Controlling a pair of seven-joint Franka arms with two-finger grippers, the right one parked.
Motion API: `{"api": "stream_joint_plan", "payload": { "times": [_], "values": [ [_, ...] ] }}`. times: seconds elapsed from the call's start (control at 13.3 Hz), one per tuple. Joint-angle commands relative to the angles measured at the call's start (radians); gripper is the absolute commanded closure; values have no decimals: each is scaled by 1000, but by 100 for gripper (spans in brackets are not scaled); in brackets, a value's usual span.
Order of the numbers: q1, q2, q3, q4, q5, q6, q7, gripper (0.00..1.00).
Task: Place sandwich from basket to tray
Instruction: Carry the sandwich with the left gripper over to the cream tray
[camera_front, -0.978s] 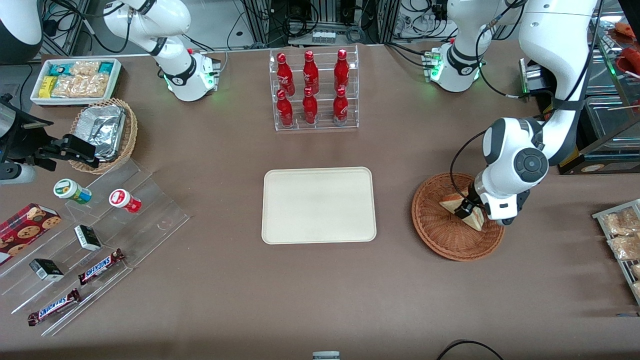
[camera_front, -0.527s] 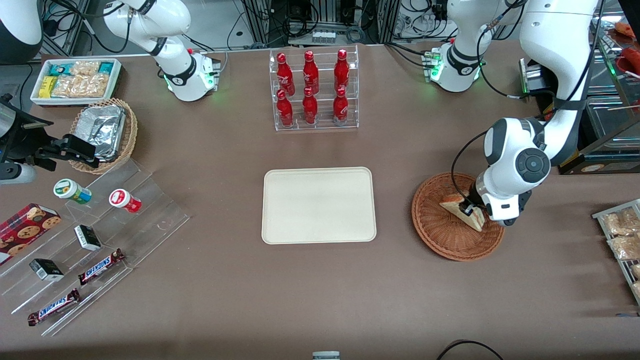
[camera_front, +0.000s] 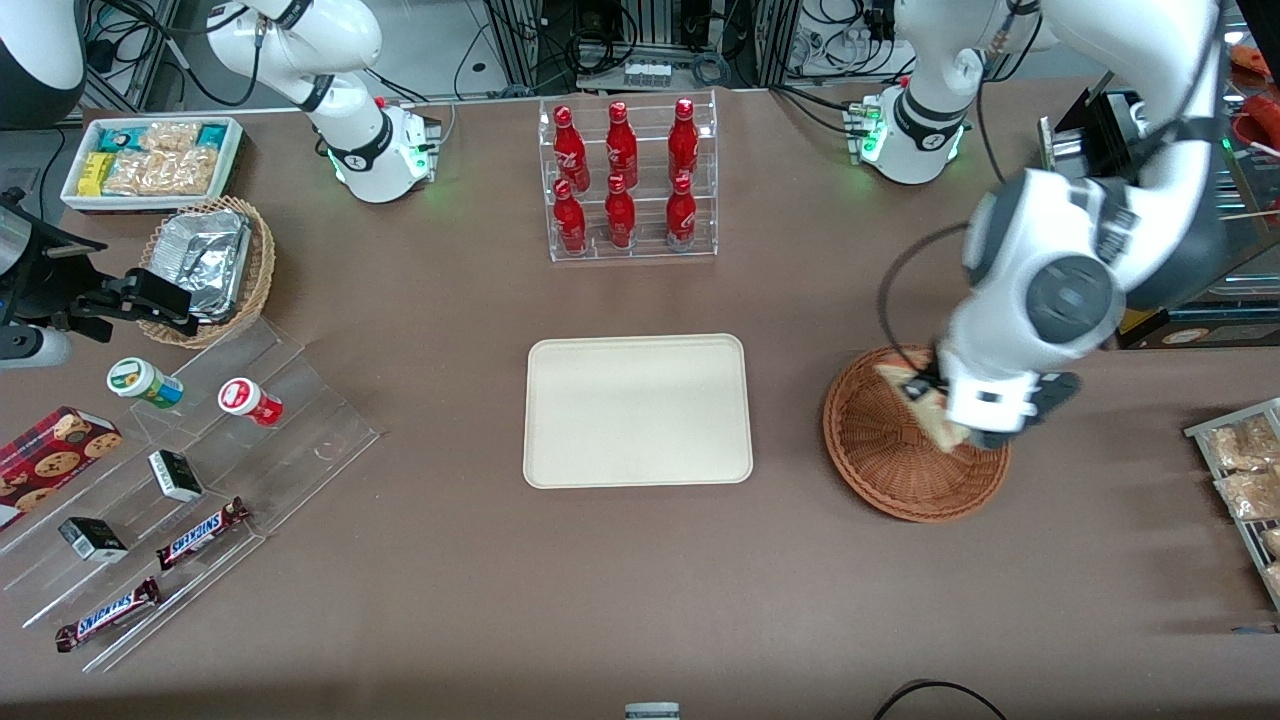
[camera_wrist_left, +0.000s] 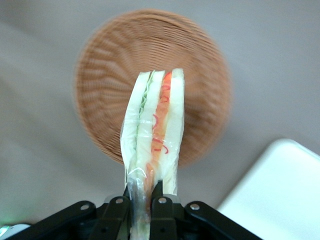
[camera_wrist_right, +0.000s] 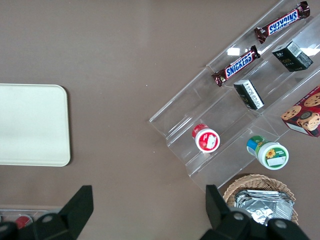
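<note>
My left gripper (camera_wrist_left: 141, 202) is shut on the sandwich (camera_wrist_left: 153, 131), a wrapped white-bread wedge with red-orange and green filling. It hangs in the air above the reddish-brown wicker basket (camera_wrist_left: 202, 70), which holds nothing else. In the front view the gripper (camera_front: 935, 400) and sandwich (camera_front: 930, 408) are over the basket (camera_front: 885, 470), largely covered by the arm's wrist. The cream-white tray (camera_front: 638, 410) lies flat beside the basket, toward the parked arm's end; a corner of the tray (camera_wrist_left: 280, 195) shows in the left wrist view.
A clear rack of red bottles (camera_front: 628, 180) stands farther from the front camera than the tray. Acrylic steps with candy bars and jars (camera_front: 190, 470), a foil-filled tan basket (camera_front: 210, 265) and a snack bin (camera_front: 150, 160) sit toward the parked arm's end. Packets on a rack (camera_front: 1245, 470) lie at the working arm's end.
The gripper has lifted the sandwich up out of the basket; the wrist has risen and looms larger in the front view. The basket and tray have not moved.
</note>
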Motion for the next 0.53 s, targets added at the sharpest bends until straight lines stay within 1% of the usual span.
{"api": "stream_joint_plan", "payload": {
  "times": [0.0, 0.15, 0.23, 0.38, 0.45],
  "values": [
    [-117, 81, -9, 49, 9, 112, 29, 100],
    [-188, 168, -11, 141, -8, 121, 49, 100],
    [-223, 229, -12, 210, -37, 121, 54, 100],
    [-298, 369, -14, 359, -40, 123, 34, 100],
    [-346, 419, -11, 408, -40, 124, 26, 100]
  ]
}}
